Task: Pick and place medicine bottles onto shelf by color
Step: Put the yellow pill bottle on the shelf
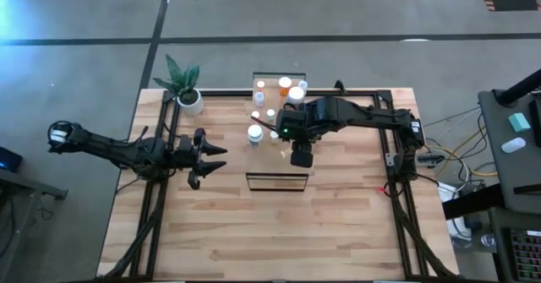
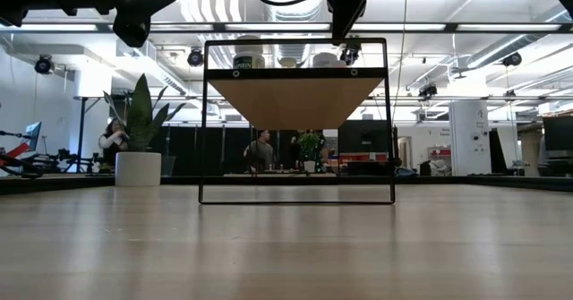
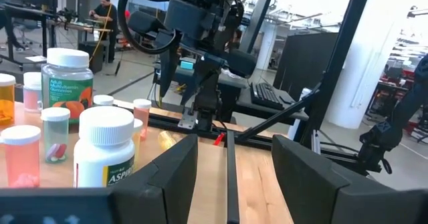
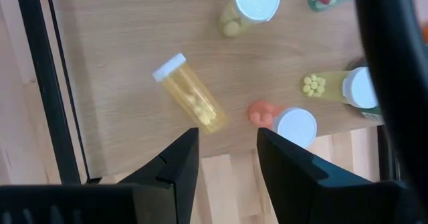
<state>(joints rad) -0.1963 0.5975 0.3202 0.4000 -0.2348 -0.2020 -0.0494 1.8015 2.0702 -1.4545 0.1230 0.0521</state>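
The shelf (image 1: 276,182), a light wood top in a black frame, stands mid-table. Several medicine bottles (image 1: 272,93) with white caps stand on its far part: orange, clear and white ones, plus a wider jar (image 3: 67,77) and a white bottle (image 3: 103,150). One yellow bottle (image 4: 189,93) lies on its side on the shelf top. My right gripper (image 4: 227,144) hangs open above the shelf, pointing down, just beside the lying yellow bottle. My left gripper (image 1: 221,157) is open, level, left of the shelf and facing it.
A white pot with a green plant (image 1: 188,93) stands at the table's far left corner. The slatted wood tabletop (image 1: 279,232) stretches bare toward the near edge. People (image 2: 261,148) stand in the room beyond the table.
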